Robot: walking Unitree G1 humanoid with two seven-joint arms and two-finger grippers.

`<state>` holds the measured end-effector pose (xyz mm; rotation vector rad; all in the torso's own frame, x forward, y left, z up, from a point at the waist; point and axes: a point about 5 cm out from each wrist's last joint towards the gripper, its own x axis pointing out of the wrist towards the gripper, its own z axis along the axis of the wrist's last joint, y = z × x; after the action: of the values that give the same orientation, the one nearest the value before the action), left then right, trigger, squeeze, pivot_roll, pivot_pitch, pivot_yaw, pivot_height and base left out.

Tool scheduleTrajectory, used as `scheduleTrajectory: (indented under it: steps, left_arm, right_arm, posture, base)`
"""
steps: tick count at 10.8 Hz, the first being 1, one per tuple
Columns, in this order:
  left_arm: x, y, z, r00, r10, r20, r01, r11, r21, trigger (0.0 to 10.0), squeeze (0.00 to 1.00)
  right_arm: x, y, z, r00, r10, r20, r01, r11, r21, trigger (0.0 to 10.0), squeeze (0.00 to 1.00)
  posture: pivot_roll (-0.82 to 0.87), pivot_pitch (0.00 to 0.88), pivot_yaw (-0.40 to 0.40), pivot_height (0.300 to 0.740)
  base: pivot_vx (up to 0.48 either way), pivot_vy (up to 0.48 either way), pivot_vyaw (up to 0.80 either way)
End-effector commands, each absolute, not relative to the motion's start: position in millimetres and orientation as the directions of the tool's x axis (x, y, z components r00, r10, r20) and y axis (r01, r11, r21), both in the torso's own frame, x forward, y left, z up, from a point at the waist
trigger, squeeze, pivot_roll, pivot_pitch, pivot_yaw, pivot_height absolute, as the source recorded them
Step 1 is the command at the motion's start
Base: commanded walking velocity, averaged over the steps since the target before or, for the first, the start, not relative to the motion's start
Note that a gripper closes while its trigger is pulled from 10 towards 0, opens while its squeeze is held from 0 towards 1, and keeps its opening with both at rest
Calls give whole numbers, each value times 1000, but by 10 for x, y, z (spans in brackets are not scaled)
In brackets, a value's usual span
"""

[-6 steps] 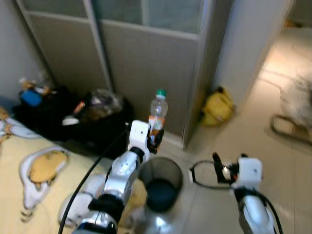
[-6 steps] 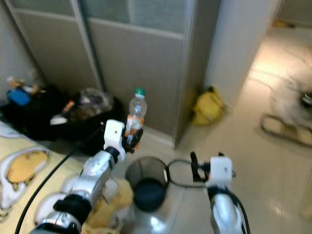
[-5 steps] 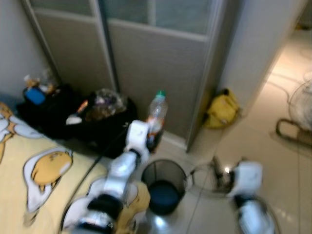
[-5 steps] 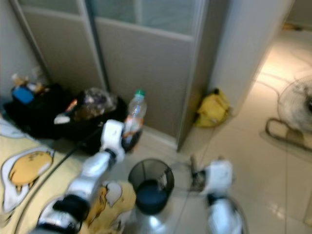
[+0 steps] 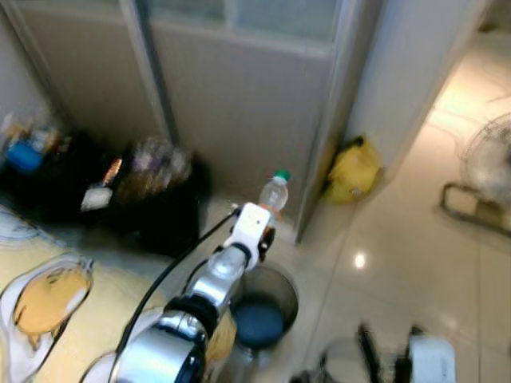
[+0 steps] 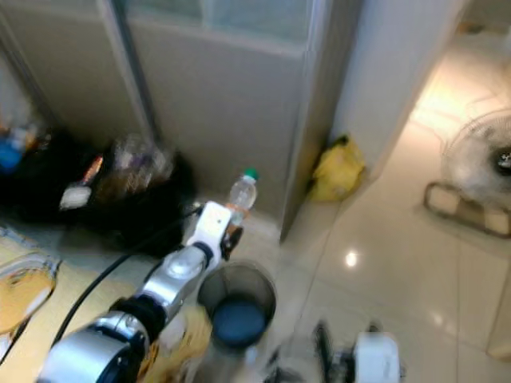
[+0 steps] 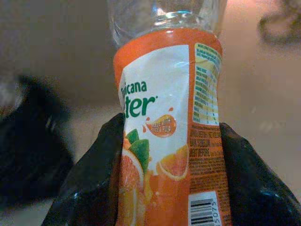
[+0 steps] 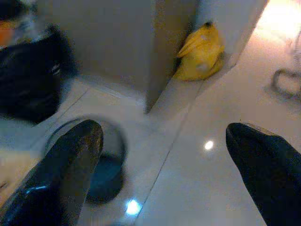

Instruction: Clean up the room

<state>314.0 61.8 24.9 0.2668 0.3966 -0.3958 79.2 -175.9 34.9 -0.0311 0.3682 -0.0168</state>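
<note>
Left eye view: at frame centre the left gripper is clamped on an upright, green-capped orange-labelled drink bottle above the round mesh wastebasket, while at the lower right edge the right gripper hangs with fingers spread wide over the glossy tiled floor.

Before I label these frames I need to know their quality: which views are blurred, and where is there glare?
Both eye views are motion-blurred, so the black bags are smeared; a bright glare spot sits on the floor tiles. The left wrist view is sharpest, the bottle label readable between the fingers. The right wrist view is soft, with glare by the bin.
</note>
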Motion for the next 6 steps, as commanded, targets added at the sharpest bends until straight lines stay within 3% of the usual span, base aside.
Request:
scheduleTrajectory:
  steps: [1, 4, 6]
  left_arm:
    - [3118, 562, 223, 845, -299, -443, 425, 879, 218, 10000, 0]
    - [3064, 460, 184, 825, -320, -466, 429, 891, 147, 10000, 0]
    - [3057, 467, 172, 844, -273, -461, 431, 857, 283, 10000, 0]
  right_arm:
    - [677, -1734, 469, 930, -53, -363, 40, 998, -43, 10000, 0]
    - [338, -1529, 681, 906, -68, -417, 67, 998, -17, 10000, 0]
    - [269, -1424, 758, 899, -62, -434, 64, 998, -10, 10000, 0]
  posture:
    - [-342, 269, 49, 732]
    - [-384, 361, 65, 732]
    - [-386, 389, 73, 732]
  base:
    - [0, 0, 0]
    - [0, 0, 0]
    - [0, 0, 0]
